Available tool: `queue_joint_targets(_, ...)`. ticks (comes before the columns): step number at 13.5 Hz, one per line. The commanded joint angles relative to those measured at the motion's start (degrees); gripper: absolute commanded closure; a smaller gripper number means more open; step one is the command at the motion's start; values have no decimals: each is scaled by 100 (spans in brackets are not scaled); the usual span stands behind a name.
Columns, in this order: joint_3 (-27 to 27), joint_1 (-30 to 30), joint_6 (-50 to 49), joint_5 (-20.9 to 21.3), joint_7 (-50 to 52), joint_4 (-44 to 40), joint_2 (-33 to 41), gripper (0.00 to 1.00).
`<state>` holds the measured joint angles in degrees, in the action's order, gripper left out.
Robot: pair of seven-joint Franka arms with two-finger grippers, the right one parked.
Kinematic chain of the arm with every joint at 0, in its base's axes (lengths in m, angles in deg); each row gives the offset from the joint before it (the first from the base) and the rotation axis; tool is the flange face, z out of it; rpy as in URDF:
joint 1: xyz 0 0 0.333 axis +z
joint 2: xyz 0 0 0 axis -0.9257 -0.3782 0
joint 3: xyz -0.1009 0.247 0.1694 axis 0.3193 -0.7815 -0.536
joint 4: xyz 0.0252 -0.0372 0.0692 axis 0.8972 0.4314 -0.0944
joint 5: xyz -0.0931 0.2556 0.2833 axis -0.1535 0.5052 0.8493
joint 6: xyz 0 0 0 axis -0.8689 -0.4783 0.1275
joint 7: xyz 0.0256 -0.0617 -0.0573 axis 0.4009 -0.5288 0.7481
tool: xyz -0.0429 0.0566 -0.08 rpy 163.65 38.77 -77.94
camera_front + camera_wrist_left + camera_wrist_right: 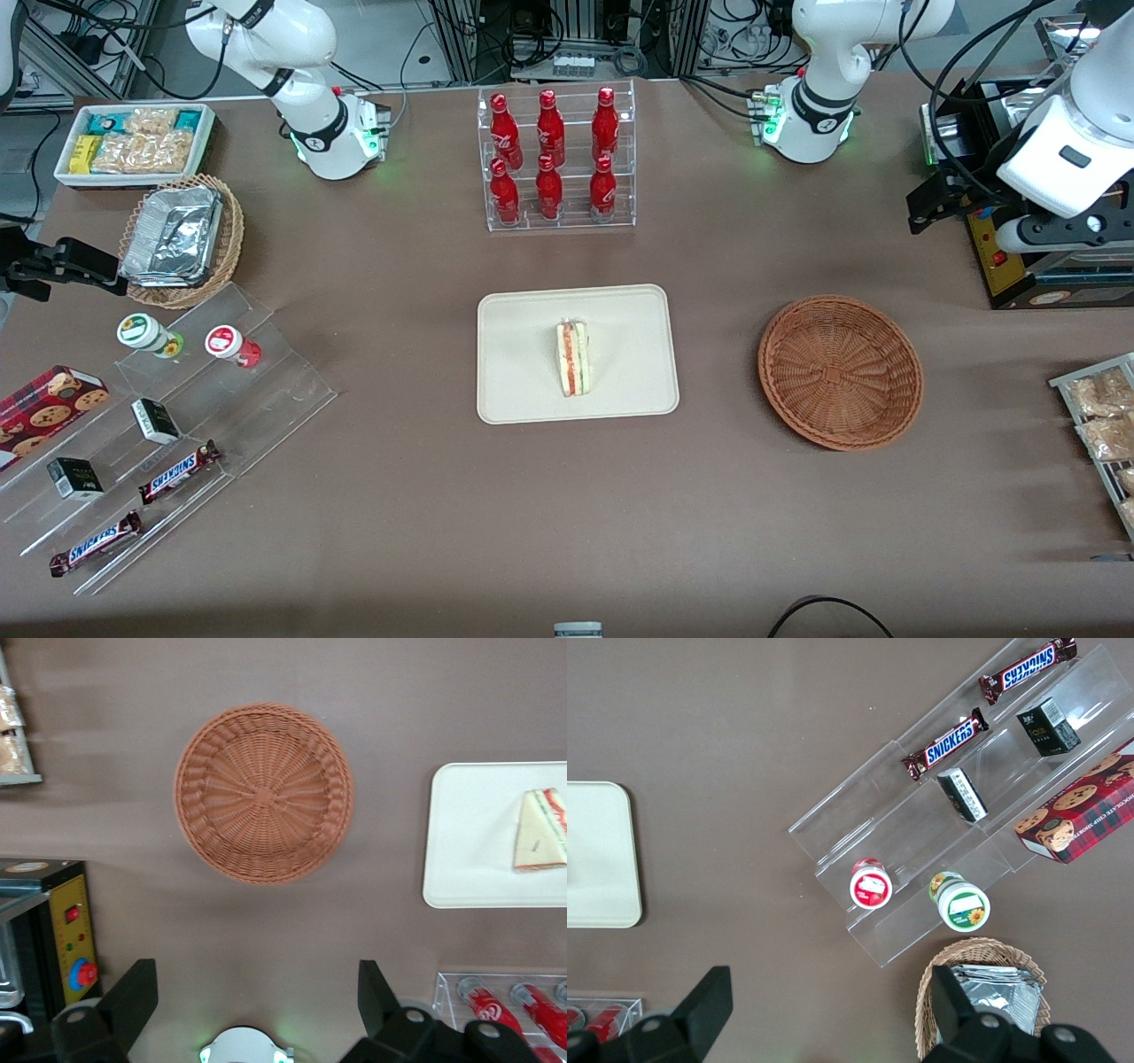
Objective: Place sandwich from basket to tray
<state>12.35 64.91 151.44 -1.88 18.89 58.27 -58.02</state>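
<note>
Sandwich on the tray, basket empty, gripper raised.

The sandwich (573, 358) stands on its edge near the middle of the tray (523, 390), its red and green filling facing up. The basket (840, 372) sits apart from the tray, toward the working arm's end of the table, with nothing in it. The gripper (257, 997) hangs high above the table near the basket, fingers (133, 992) spread wide and holding nothing. A rack of red bottles (556, 159) stands farther from the front camera than the tray.

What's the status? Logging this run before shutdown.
Gripper open, empty, held high near the working arm's end of the table. Sandwich on tray. Basket empty. Nothing in the way.
</note>
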Motion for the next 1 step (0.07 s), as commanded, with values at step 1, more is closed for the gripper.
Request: queue_joint_targets(1,-75,-82,16,234,-167,66,78,0)
